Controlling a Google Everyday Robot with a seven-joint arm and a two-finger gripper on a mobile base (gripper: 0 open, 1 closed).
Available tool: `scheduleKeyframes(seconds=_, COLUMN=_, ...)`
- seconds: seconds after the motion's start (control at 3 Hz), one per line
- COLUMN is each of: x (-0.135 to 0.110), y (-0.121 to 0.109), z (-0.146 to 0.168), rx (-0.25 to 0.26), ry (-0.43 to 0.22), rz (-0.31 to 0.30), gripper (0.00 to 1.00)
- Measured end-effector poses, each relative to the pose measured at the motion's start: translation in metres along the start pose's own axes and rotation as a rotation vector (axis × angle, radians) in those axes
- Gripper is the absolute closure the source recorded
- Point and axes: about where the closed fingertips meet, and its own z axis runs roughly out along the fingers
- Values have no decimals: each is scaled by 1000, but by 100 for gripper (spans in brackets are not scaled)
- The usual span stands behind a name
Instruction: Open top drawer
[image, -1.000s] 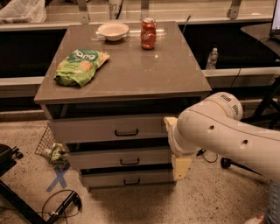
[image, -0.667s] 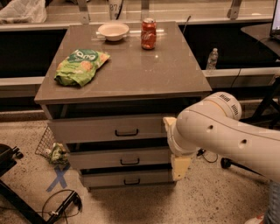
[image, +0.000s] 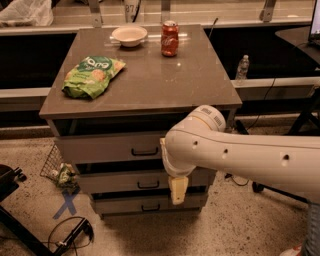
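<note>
Your gripper (image: 178, 190) hung low in front of the cabinet, about level with the gap between the middle drawer (image: 115, 182) and the bottom drawer (image: 125, 204), right of their handles. It was spread wide open. The top drawer (image: 105, 148) sat just under the tabletop (image: 150, 90), its front looking shut or nearly so, its right end hidden behind the arm (image: 240, 157).

The likeliest slip was catching the wrong pull. All three fronts were flat matte grey with alike thin black bars, and you were nearer the lower two than the top handle (image: 145, 151). That bar was small and smooth, so a shallow hold could slide off. The rounded white arm shell, close to the fronts, could bump them. A jerky pull might rock the tall, slick soda can (image: 170, 38) — the crinkled green chip bag (image: 93, 75) and shallow white bowl (image: 129, 35) looked steadier.
</note>
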Motion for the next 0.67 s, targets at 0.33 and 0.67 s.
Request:
scheduleKeyframes(seconds=0.33, x=-2, y=0, z=1, rx=-1, ry=-1, rz=-3, gripper=0)
scheduleKeyframes(seconds=0.67, x=-9, y=0, z=7, rx=-8, ry=-17, rz=-2, gripper=0)
